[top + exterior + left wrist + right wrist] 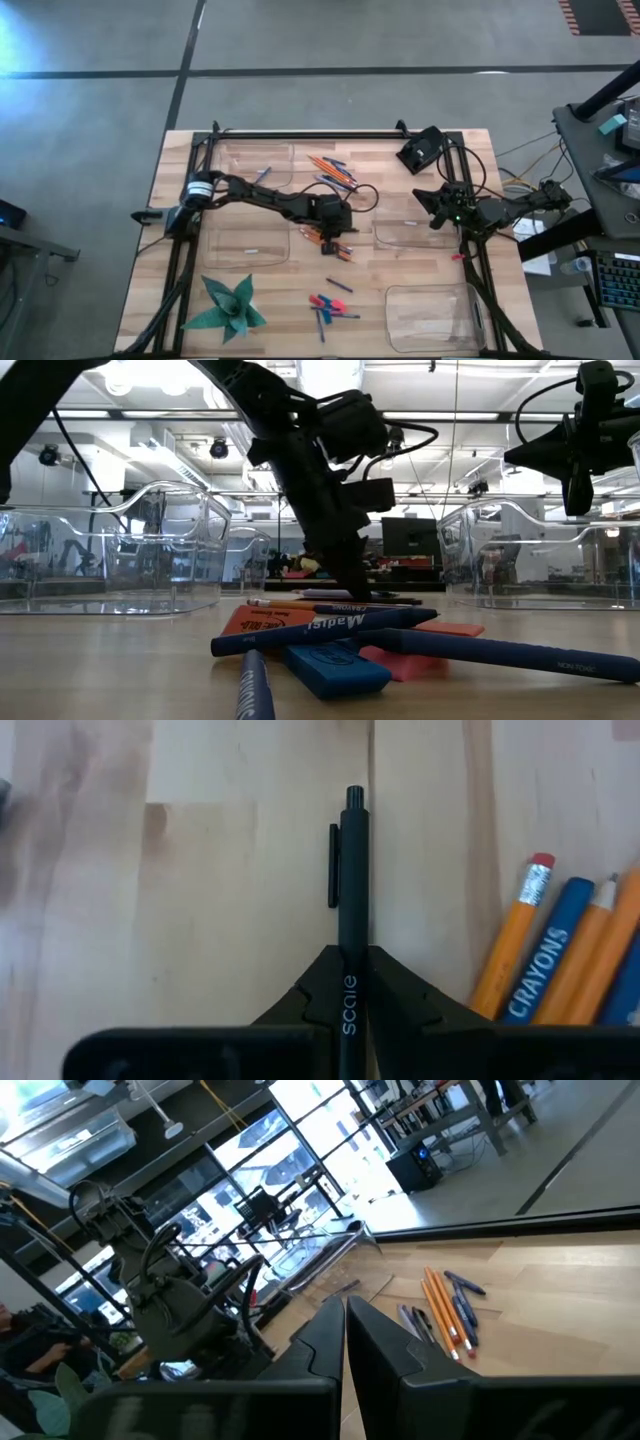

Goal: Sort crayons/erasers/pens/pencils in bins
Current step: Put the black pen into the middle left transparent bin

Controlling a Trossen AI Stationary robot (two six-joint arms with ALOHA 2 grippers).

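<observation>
We find the left gripper point(350, 1005) clenched on a black pen point(352, 880) at centre frame. The right gripper point(345, 1330) hangs closed and empty at right, above a bin point(410, 232).

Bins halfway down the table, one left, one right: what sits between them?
High view: the left end effector, shut on a black pen, beside orange pencils and a blue crayon.

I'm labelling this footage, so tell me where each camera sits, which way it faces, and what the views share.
High: overhead, looking straight down at the table; both arms show.
Low: table height, looking across; pile in front, arms come from above.
Left wrist: looks down; left gripper shut on the black pen.
Right wrist: looks across the table; right gripper shut, empty.
Shared: the pencils, high and right wrist.
</observation>
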